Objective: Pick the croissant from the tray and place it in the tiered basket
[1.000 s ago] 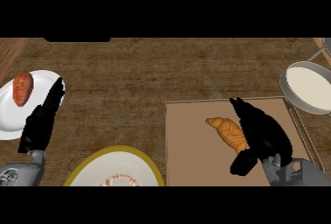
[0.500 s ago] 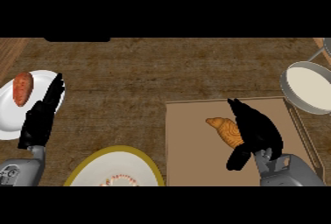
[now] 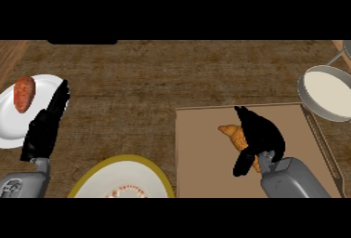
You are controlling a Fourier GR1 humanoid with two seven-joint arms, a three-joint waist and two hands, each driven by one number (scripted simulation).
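A golden-brown croissant (image 3: 233, 135) lies on the tan tray (image 3: 198, 153) at the right of the counter. My right hand (image 3: 262, 135) rests over the croissant's right side with its fingers stretched toward the tray's far edge. Its thumb (image 3: 242, 163) hangs down beside the croissant's near end, and that end shows between the thumb and the palm. The tiered basket (image 3: 310, 95) shows at the right edge as a grey-rimmed round bowl with a cream inside, just beyond the tray's far right corner. My left hand (image 3: 47, 128) is open at the far left, fingers straight.
A white plate (image 3: 10, 121) carrying an orange-red sweet potato (image 3: 24, 94) lies under and beside the left hand. A yellow-rimmed plate (image 3: 147, 172) sits at the near edge between my arms. Dark wooden counter (image 3: 151, 83) fills the middle and back.
My right forearm has swung leftward and the hand has settled closer onto the croissant, covering more of it. The left arm has barely moved.
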